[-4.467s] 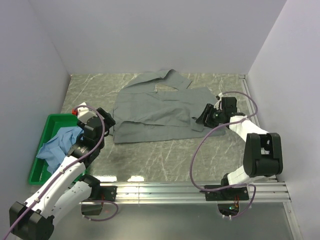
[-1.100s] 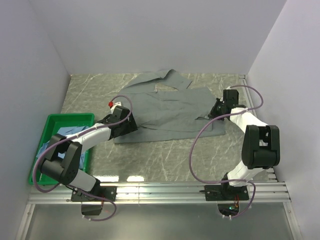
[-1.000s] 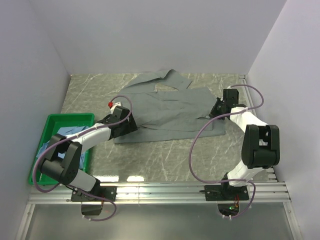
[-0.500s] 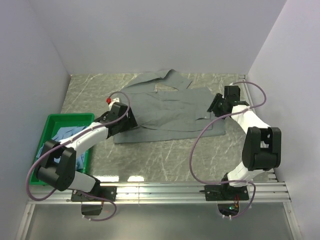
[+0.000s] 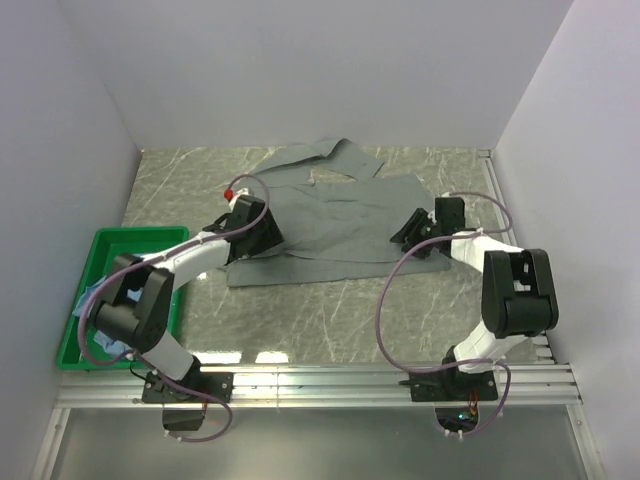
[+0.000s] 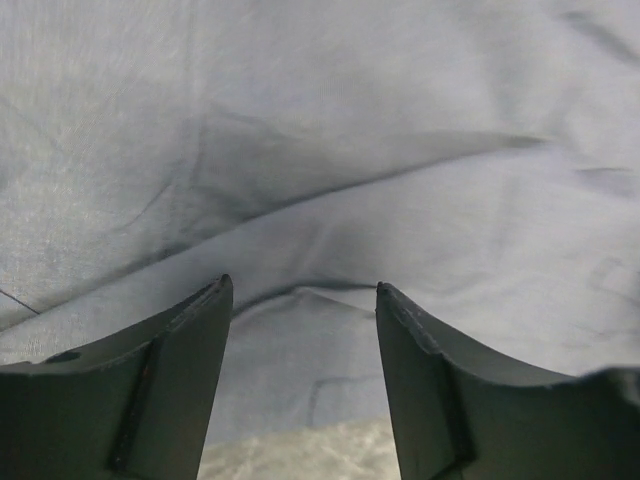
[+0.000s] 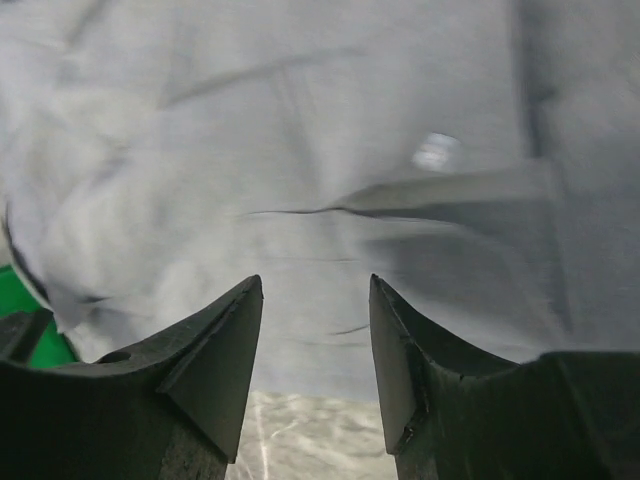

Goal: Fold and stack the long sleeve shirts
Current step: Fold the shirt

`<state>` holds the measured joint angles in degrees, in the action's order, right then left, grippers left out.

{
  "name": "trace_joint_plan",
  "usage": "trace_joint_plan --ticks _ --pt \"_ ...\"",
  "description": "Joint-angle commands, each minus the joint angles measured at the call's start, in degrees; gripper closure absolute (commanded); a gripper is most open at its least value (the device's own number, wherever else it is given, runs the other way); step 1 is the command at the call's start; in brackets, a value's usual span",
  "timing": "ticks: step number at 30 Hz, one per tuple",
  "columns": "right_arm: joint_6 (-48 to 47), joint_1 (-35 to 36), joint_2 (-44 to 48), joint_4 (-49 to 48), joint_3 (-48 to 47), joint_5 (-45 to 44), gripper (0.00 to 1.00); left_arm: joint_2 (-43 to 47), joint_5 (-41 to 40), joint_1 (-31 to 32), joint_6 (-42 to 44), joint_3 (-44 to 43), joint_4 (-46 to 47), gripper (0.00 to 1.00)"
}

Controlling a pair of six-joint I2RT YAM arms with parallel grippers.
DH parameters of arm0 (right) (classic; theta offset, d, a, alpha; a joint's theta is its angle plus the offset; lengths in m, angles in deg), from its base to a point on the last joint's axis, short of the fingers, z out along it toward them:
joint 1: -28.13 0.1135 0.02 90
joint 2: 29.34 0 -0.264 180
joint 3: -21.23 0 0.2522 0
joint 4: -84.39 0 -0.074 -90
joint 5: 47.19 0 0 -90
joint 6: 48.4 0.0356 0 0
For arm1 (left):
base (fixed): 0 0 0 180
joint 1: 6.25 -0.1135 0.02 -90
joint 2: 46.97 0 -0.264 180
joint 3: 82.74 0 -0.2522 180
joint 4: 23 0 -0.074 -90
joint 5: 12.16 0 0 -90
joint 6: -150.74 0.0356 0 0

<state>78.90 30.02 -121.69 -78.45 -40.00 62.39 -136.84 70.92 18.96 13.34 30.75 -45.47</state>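
Jaws both parted, empty, low over wrinkled grey-green shirt (image 5: 330,225) spread mid-frame; light blue shirt (image 5: 90,296) bunched in green bin (image 5: 130,235), lower left.

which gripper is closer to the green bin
Left. The left gripper is at the grey-green shirt edge nearest the green bin; the right gripper is at the shirt's opposite side, farther away.
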Motion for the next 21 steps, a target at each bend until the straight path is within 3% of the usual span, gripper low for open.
trace_joint_plan --ticks 1,6,11,19,21 --pt "3.0 -1.6 -1.3 -5.9 2.8 0.7 0.46 -1.6 -1.8 -0.5 -3.2 1.2 2.6 0.36" --pt "3.9 -4.3 -1.5 -5.4 5.7 1.2 0.48 -3.5 -3.3 -2.5 -7.1 5.4 1.9 0.38" --pt "3.7 -4.4 1.0 0.3 4.8 -4.5 0.49 -1.1 -5.0 -6.3 -9.7 9.1 1.1 0.39" --pt "1.0 -2.2 8.9 0.5 1.6 -2.4 0.48 6.2 -5.3 -5.9 -4.5 4.9 -1.2 0.3" --pt "0.5 1.9 9.7 -1.4 -0.8 -0.3 0.48 7.7 -4.6 -3.9 -3.3 2.7 -0.9 0.29"
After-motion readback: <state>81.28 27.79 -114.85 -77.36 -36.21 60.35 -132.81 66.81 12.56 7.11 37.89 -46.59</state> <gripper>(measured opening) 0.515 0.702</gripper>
